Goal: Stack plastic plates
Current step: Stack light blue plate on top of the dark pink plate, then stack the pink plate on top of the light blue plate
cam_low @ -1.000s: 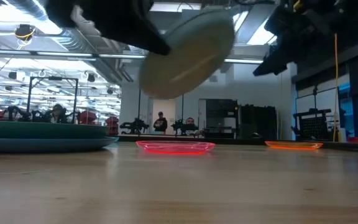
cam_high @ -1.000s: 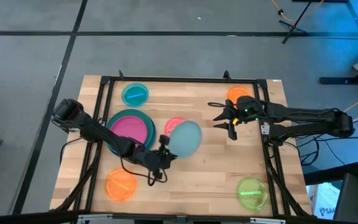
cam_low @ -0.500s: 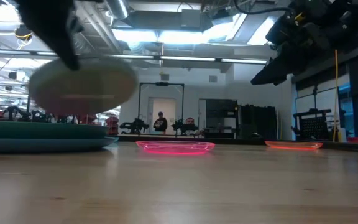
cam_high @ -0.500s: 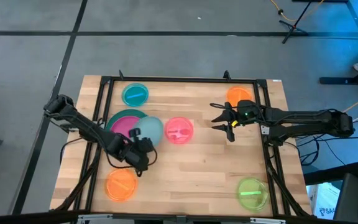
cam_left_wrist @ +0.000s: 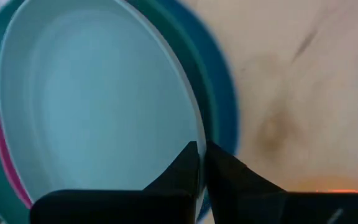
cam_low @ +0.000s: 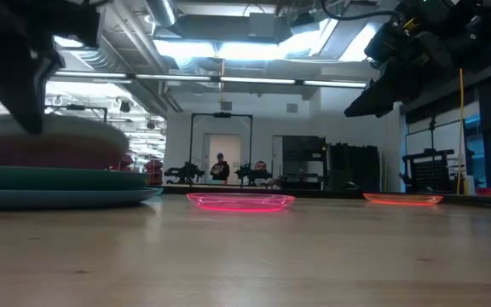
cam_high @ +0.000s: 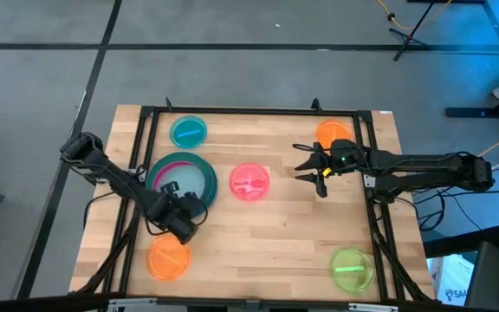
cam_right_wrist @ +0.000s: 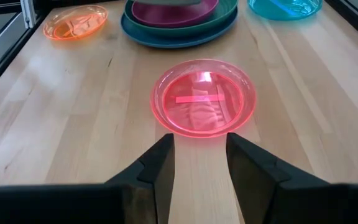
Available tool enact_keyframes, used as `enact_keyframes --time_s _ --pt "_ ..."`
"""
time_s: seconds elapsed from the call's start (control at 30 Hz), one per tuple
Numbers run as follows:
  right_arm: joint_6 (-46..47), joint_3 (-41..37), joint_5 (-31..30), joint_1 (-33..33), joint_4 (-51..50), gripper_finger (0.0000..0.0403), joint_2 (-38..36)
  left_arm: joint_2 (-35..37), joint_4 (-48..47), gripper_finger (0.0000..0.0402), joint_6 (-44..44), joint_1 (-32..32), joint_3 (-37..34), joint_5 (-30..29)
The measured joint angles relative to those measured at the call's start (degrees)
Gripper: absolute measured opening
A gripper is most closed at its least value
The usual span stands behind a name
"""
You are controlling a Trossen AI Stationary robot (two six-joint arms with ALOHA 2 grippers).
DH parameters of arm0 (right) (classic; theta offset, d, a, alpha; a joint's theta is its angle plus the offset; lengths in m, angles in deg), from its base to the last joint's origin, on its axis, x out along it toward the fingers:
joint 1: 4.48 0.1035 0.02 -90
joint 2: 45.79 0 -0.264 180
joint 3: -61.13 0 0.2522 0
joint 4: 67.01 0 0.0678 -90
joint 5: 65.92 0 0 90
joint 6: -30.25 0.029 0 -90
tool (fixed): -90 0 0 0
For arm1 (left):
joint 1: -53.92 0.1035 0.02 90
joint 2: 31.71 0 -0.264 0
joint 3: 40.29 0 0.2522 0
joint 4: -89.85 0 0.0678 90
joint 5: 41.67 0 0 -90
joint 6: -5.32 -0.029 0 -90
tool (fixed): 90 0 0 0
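A grey-blue plate (cam_high: 177, 184) (cam_left_wrist: 92, 106) sits level over a stack of large blue, teal and magenta plates (cam_high: 204, 180) (cam_low: 66, 189) at the table's left. My left gripper (cam_high: 183, 211) (cam_left_wrist: 201, 149) is shut on this plate at its near side. A pink plate (cam_high: 249, 182) (cam_right_wrist: 204, 106) lies flat at the table's middle. My right gripper (cam_high: 313, 170) (cam_right_wrist: 197, 162) hovers open to the right of the pink plate, above the table. Other plates lie flat: teal (cam_high: 188, 132), two orange (cam_high: 169, 257) (cam_high: 331, 132) and lime green (cam_high: 351, 269). My left gripper pinches the grey-blue plate's rim (cam_left_wrist: 194, 124) at its near edge, one finger (cam_left_wrist: 182, 165) on the inner side and one on the outer. The fingers slant down from above and the near side. The plate is level over the stack; whether it rests on the magenta plate I cannot tell.
A black frame (cam_high: 249, 111) borders the wooden table (cam_high: 267, 234). Bare wood lies between the pink plate and the near edge. People stand far off in the room behind (cam_low: 220, 166).
My left gripper has carried the grey-blue plate from above the pink plate toward the table's left and down over the stack. The plate, tilted before, now lies level. The pink plate that it covered from above now shows in full.
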Motion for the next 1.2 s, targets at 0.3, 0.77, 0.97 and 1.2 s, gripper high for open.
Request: enact_keyframes --time_s 0.3,0.77,0.97,1.2 --pt "0.00 0.00 0.00 0.00 -0.04 0.0138 0.02 -0.03 0.12 0.0017 -0.02 2.17 -4.74 1.48" --pt "0.00 0.00 0.00 0.00 -0.11 0.0138 0.07 -0.04 1.75 0.0074 -0.01 2.28 -5.05 1.19" --pt "-0.01 -0.02 0.00 -0.01 1.12 0.0138 0.07 -0.04 1.81 0.0124 -0.43 2.28 -5.05 1.19" --pt "-0.02 -0.02 0.00 0.00 1.29 0.0138 0.07 1.26 1.63 0.0146 -2.00 2.34 -3.05 1.12"
